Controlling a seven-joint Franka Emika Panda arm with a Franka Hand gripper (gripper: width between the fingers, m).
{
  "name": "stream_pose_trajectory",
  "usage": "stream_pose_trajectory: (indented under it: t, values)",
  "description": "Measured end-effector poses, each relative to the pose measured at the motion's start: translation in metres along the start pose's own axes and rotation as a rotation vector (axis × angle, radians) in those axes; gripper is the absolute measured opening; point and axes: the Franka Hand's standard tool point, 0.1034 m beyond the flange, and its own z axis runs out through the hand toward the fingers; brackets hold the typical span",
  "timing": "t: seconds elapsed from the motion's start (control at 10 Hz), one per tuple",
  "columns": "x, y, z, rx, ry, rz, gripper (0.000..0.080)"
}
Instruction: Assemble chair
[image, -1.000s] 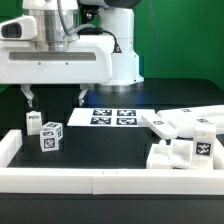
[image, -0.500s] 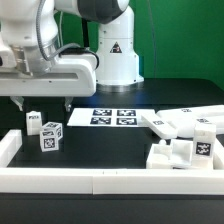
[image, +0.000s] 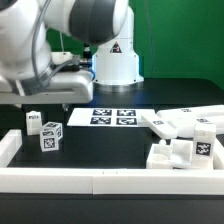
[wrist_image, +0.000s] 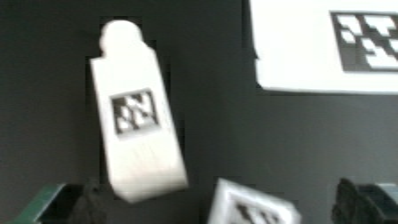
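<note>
While the gripper hangs with fingers spread wide, grasping nothing, a slim chair piece and a blocky chair piece sit just beside each other beneath it on the table, at the exterior view's left, near the marker board.

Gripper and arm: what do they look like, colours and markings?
The arm is glossy white with rounded shells and dark joints; its base column carries a black triangular mark. The gripper has a pale boxy body and two dark fingers. Cables show along the arm; blur hides finer detail.
</note>
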Motion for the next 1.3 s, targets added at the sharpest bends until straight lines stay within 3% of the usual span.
stream_pose_trajectory:
  t: [0.2,0.5,0.7,1.1,1.3]
  values:
    - [0.006,-0.001,-0.001,0.002,-0.085,0.008,0.0649]
    - [0.01,0.007,0.006,-0.007,-0.075,-0.059,0.0649]
    - [0.02,0.008,0.006,-0.042,-0.039,-0.184,0.0649]
    - [0.021,0.013,0.008,-0.042,-0.023,-0.188,0.0649]
    - [0.024,0.018,0.026,-0.059,-0.053,-0.13,0.0649]
